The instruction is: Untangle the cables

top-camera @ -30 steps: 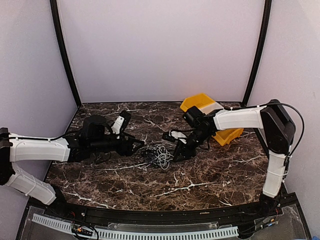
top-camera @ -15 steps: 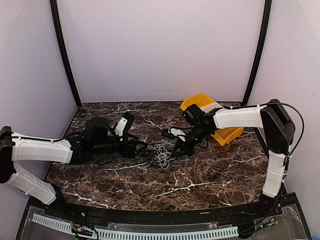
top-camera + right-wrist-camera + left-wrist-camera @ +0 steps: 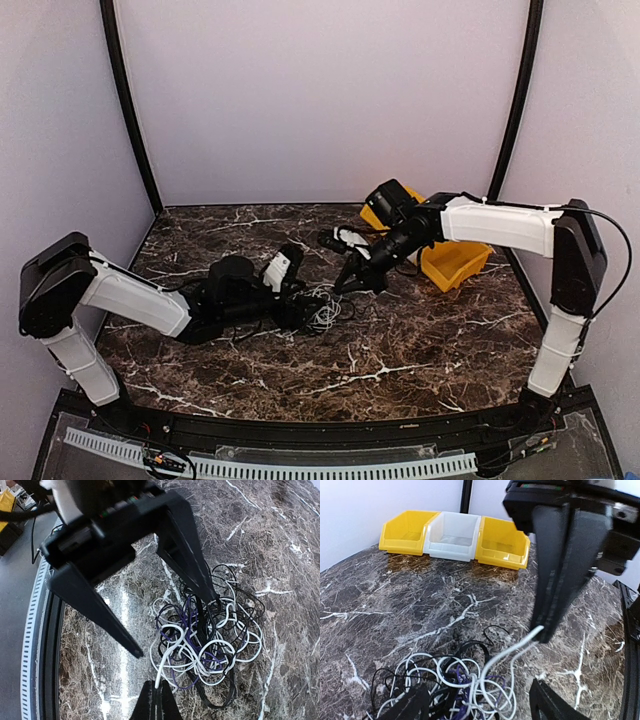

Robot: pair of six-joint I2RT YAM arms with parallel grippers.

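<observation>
Marble, dark with white veins: worktop [image 3: 420, 350] fills the floor of the enclosure.

Left arm [image 3: 130, 298] comes in from 8 o'clock, stretched low toward the centre. Right arm [image 3: 500, 225] rises along the 3 o'clock edge, then reaches in from 2 o'clock.

Three bins in a row at the 1–2 o'clock corner: yellow bin [image 3: 405, 530], white bin [image 3: 452, 537], second yellow bin [image 3: 502, 542], side walls touching.

Left pincer [image 3: 177, 625] is open, jaws spread wide and down low at the clump, one finger on each side of it, gripping nothing.

Right pincer [image 3: 545, 632] is closed, jaws pressed together on a bend in one strand. It sits just toward 1 o'clock of the clump and above it, pointing down.

Cables [image 3: 322, 315] lie in one loose tangled clump on the marble near the centre of the worktop: white, black and purple loops crossing each other.

White cable [image 3: 507, 652] rises out of the clump in a curve up to the right pincer; the held bend is clear of the marble, the rest is in the tangle.
</observation>
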